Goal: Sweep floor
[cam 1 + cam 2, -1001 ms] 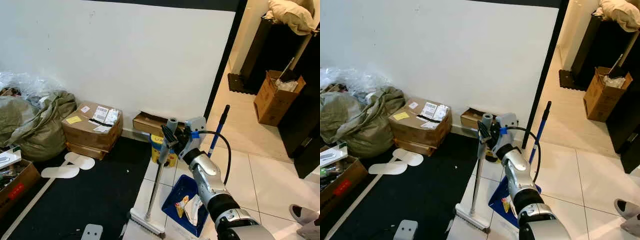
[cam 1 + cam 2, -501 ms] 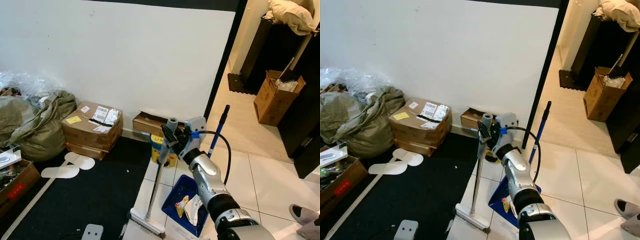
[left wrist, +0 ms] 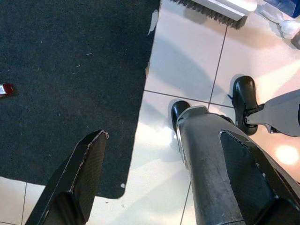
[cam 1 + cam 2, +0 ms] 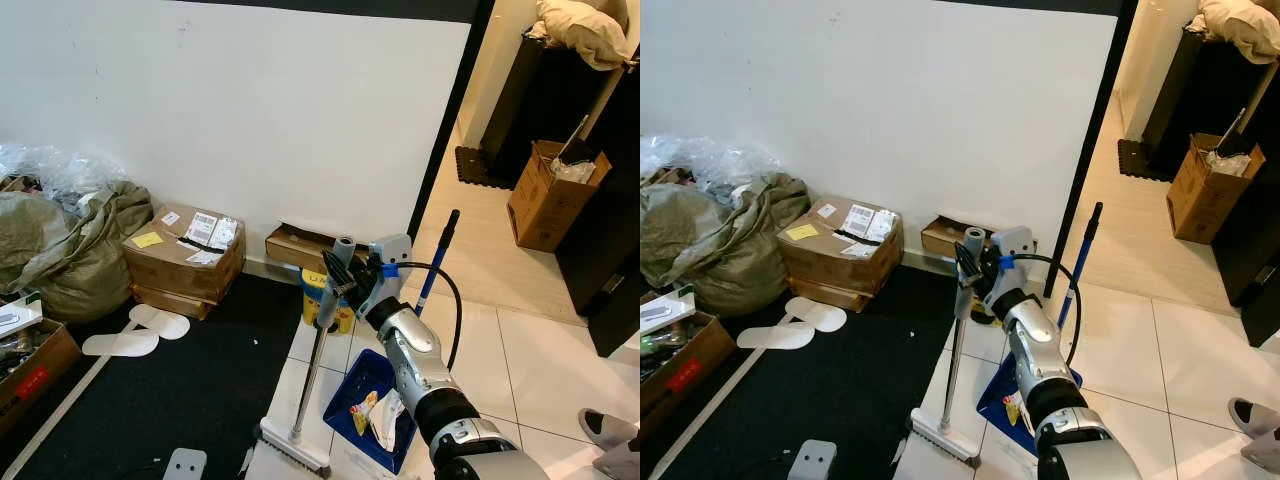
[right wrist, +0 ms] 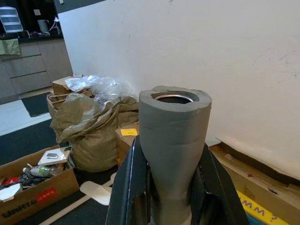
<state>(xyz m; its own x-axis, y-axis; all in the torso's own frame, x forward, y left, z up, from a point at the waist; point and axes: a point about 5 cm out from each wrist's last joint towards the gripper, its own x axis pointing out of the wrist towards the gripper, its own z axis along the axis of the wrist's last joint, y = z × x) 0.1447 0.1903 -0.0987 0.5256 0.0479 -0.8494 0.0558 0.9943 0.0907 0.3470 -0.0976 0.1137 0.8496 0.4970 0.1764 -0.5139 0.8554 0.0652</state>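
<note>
- White floor tiles (image 4: 520, 365) and a black carpet (image 4: 170, 400) are seen below a plain white wall (image 4: 250, 110), with a doorway opening at the far right.
- The right gripper (image 4: 335, 285) is clenched on the grey foam grip at the top of the broom handle (image 4: 312, 360); in the right wrist view the two black fingers (image 5: 129, 187) are pressed against either side of that grip (image 5: 173, 140).
- The broom is held nearly upright, its brush head (image 4: 292, 448) resting on the tiles at the carpet's edge.
- Just beside the brush head, a blue dustpan (image 4: 370, 400) is set on the tiles with crumpled wrappers (image 4: 380, 415) inside; its blue and black handle (image 4: 436, 265) is seen rising behind the arm.
- A yellow container (image 4: 316, 297) is partly hidden behind the gripper and the broom's grip, and a flat cardboard box (image 4: 295, 245) lies along the wall behind it.
- Farther left, a taped cardboard box (image 4: 185, 255), a grey-green sack (image 4: 70, 250) and a pair of white insoles (image 4: 140, 332) are found on the carpet.
- The right arm (image 4: 425, 375) is extended forward and up from the lower edge of the eye views, with a black cable looped over it.
- The left gripper (image 3: 164, 183) is pointed at the floor with its fingers (image 3: 84, 168) spread apart and nothing between them; the robot's grey leg (image 3: 211, 164) and black feet (image 3: 246, 96) are seen beneath it.
</note>
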